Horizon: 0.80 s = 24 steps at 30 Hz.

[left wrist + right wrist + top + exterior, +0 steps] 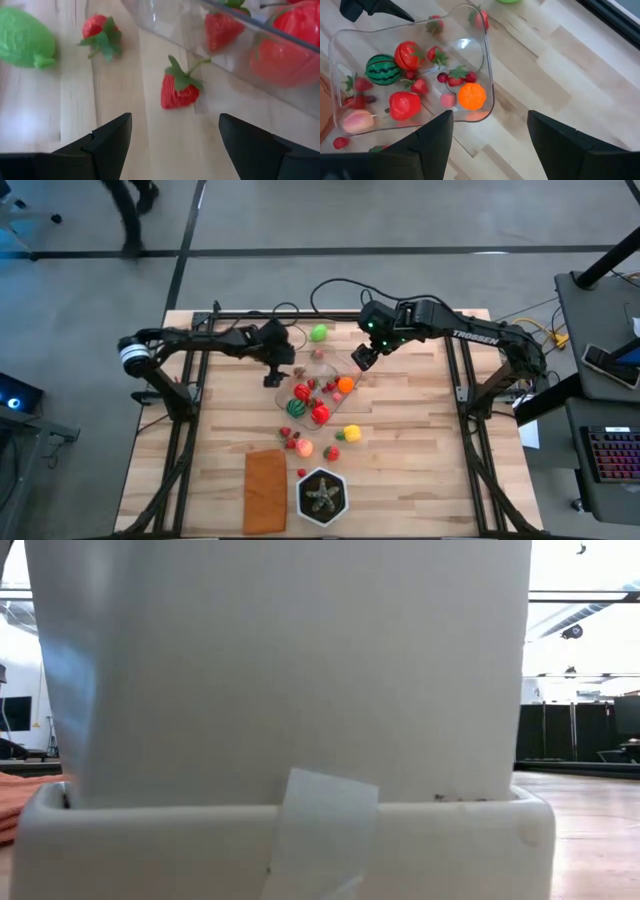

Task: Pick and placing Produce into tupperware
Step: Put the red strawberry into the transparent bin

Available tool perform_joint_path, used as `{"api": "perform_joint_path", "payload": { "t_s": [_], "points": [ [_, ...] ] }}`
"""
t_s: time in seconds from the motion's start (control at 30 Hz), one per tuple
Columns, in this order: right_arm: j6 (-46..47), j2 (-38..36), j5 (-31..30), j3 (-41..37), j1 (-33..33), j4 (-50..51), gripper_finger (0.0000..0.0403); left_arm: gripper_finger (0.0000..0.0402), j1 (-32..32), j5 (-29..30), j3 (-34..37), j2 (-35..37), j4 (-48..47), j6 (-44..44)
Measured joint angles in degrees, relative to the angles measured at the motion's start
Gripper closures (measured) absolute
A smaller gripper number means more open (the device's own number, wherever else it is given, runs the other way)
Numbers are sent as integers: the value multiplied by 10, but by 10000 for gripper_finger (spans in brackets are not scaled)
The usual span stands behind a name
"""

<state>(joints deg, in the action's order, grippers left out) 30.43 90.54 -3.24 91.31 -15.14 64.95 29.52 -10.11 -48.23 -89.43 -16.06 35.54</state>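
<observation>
Tupperware [318, 392] frame centre, produce inside | left claw [277, 373] released, upper-left of it | right claw [362, 357] released, upper-right

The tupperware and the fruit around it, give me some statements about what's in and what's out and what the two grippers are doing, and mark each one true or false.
1. The tupperware holds a striped watermelon and an orange. True.
2. The right gripper is shut on the orange. False: its fingers stand open and empty above the container's edge.
3. A strawberry lies on the wood outside the container wall, in front of the left gripper. True.
4. The left gripper grips that strawberry. False: it is open, with the strawberry lying apart from its fingers.
5. The green fruit sits inside the tupperware. False: it lies on the table outside the container.
</observation>
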Motion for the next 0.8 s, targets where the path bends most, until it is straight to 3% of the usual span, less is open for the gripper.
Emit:
{"api": "perform_joint_path", "payload": {
  "t_s": [0.4,0.8],
  "points": [
    [-5,0,-14,-2,-1,0,159,118,-3,-61,-3,-31,40,54],
    [-7,3,-15,-4,-2,-1,163,118,-3,-62,-24,-87,54,70]
  ]
}}
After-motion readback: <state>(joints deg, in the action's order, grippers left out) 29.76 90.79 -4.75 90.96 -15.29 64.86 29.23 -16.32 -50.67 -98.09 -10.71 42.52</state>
